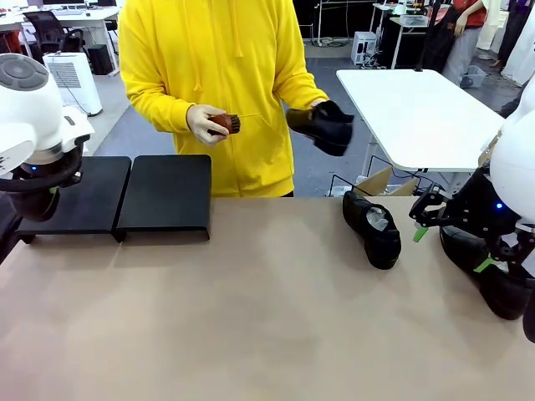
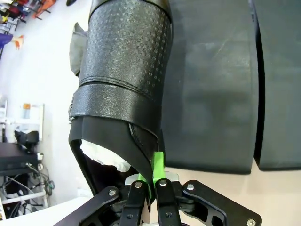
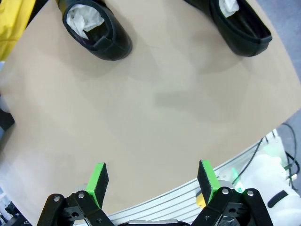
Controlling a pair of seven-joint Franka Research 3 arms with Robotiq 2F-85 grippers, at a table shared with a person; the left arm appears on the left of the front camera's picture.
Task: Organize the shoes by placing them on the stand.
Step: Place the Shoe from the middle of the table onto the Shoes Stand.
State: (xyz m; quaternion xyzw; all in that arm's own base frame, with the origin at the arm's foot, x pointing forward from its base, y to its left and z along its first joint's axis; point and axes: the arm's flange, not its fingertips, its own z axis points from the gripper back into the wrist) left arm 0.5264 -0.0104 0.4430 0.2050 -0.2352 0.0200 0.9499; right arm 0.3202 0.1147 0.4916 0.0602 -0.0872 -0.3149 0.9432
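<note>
Shoe (image 2: 122,80) collar pinched between left fingers (image 2: 159,164), stand (image 2: 211,94) just beside

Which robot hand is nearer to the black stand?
Left. The left hand, shut on a shoe, is at the edge of the stand; the right hand, open, is far off at the other side of the table.

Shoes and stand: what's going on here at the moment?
The left gripper is shut on the rim of one shoe, holding it at the left edge of the stand. The right gripper hangs open above the table, near two more shoes. The person holds the fourth shoe and a small brush.
</note>
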